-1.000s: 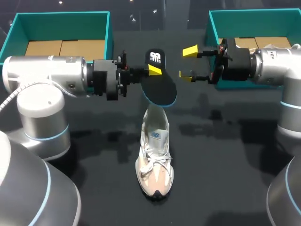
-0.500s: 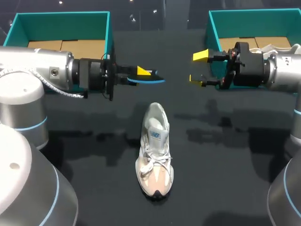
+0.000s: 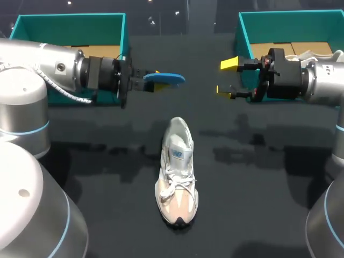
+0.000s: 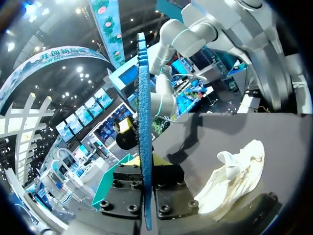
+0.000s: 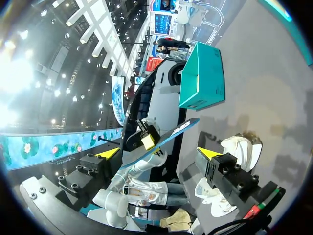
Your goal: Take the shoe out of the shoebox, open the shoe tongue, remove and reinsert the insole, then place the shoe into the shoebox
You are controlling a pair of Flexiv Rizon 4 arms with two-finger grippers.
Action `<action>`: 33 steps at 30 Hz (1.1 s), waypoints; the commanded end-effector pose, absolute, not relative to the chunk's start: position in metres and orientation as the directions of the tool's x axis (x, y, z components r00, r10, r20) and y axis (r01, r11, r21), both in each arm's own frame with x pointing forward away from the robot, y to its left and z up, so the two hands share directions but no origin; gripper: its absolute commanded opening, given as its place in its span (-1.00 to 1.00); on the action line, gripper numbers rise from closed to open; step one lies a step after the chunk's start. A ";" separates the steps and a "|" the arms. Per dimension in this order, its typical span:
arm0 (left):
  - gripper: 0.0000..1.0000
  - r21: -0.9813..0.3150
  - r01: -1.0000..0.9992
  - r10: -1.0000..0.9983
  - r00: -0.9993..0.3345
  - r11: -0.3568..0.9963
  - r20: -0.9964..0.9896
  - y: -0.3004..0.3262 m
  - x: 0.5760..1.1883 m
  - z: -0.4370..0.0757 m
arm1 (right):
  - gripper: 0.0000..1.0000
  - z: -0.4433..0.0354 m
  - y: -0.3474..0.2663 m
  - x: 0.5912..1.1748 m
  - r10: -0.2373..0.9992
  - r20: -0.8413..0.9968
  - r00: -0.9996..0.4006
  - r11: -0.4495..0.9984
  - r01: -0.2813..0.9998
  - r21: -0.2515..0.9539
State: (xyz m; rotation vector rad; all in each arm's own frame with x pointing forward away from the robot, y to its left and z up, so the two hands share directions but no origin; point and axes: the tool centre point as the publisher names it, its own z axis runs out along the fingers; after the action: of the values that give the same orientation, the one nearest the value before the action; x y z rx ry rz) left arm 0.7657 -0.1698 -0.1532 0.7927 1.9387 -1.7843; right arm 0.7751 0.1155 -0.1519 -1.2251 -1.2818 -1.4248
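Note:
A white and beige sneaker [image 3: 177, 171] lies on the black table, toe toward the front edge, heel toward the boxes. The left wrist view shows the sneaker [image 4: 237, 175] lying on the table beside and below the fingers. My left gripper [image 3: 151, 80] is shut on one side of a blue insole [image 3: 165, 79], held steeply tilted in the air behind the shoe's heel. In the left wrist view the insole [image 4: 143, 117] stands edge-on between the left gripper [image 4: 147, 164] fingers. My right gripper [image 3: 228, 77] hangs open and empty to the insole's right. From the right gripper [image 5: 159, 152], the insole [image 5: 172, 134] is ahead.
A teal shoebox [image 3: 19, 31] with a cardboard floor stands at the back left, behind my left arm. A second teal shoebox [image 3: 244, 29] stands at the back right, behind my right arm. Dark table [image 3: 258, 215] surrounds the sneaker.
My left arm has turned the insole from face-on to edge-on and drawn it left and slightly back. My right gripper shifted a little right, then held still, open.

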 end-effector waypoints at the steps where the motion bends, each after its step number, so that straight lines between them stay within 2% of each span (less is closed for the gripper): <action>1: -1.00 -0.931 0.347 0.163 -0.931 0.112 -0.327 -0.167 0.763 -0.135 | 1.00 -0.152 0.116 0.774 0.024 0.985 -0.169 -0.126 0.977 0.171; 6: -1.00 -0.983 0.102 0.173 -0.982 0.155 -0.074 -0.161 0.761 -0.118 | 1.00 -0.152 0.116 0.774 0.024 0.985 -0.169 -0.126 0.977 0.171; 12: -1.00 -0.972 -0.145 0.141 -0.975 0.187 0.173 -0.162 0.758 -0.110 | 1.00 -0.152 0.116 0.774 0.024 0.985 -0.169 -0.126 0.977 0.171; 24: -1.00 -0.805 -0.540 0.064 -0.820 0.245 0.569 -0.171 0.757 -0.113 | 1.00 -0.152 0.116 0.774 0.024 0.985 -0.169 -0.126 0.977 0.171; 33: -1.00 -0.697 -0.683 0.024 -0.710 0.218 0.703 -0.175 0.758 -0.120 | 1.00 -0.152 0.116 0.774 0.024 0.985 -0.169 -0.126 0.977 0.171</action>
State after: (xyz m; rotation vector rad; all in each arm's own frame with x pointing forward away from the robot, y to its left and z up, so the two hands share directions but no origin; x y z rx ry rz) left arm 0.7544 -0.1710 -0.1147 -0.3842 2.7202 -2.2297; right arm 0.7751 0.1155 -0.1519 -1.2251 -1.2818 -1.4248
